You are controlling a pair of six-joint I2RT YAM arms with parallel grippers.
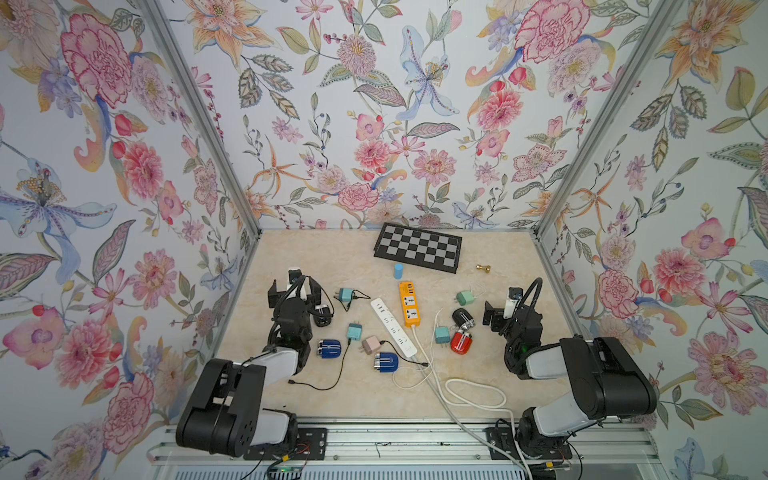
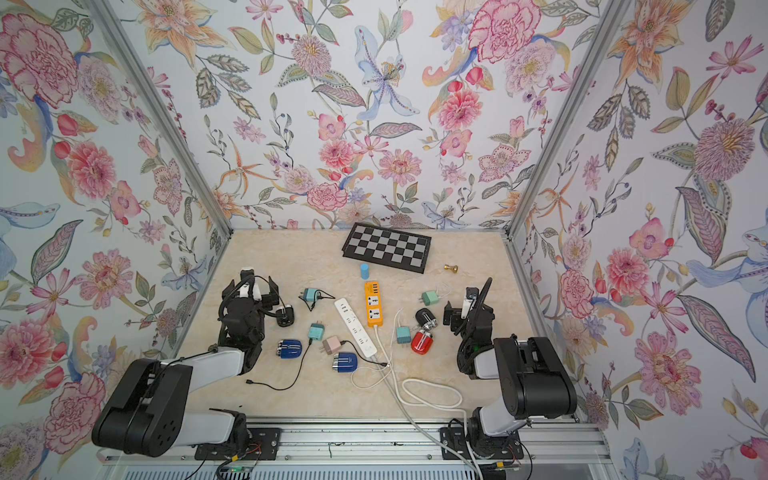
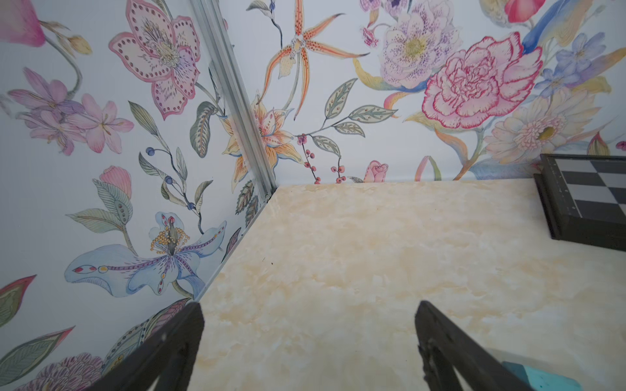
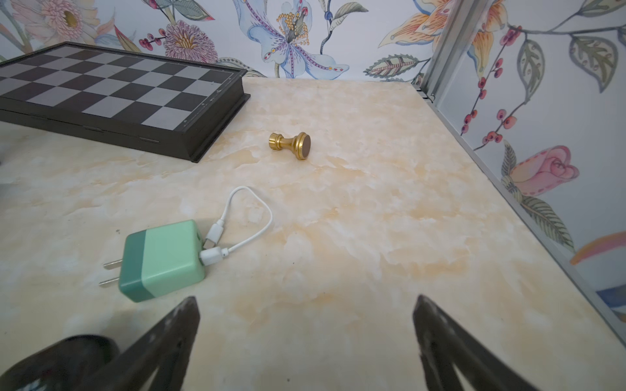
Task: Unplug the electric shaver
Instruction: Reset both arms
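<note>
Altogether five shavers [image 1: 386,362], two power strips [image 1: 393,327]

Left gripper [image 3: 308,304] gapes wide; right gripper [image 4: 306,299] likewise (both empty).

Five shavers [image 1: 329,348], seemingly five plug adapters [image 1: 354,332], two power strips [image 1: 393,327], one chessboard [image 1: 417,248].
</note>
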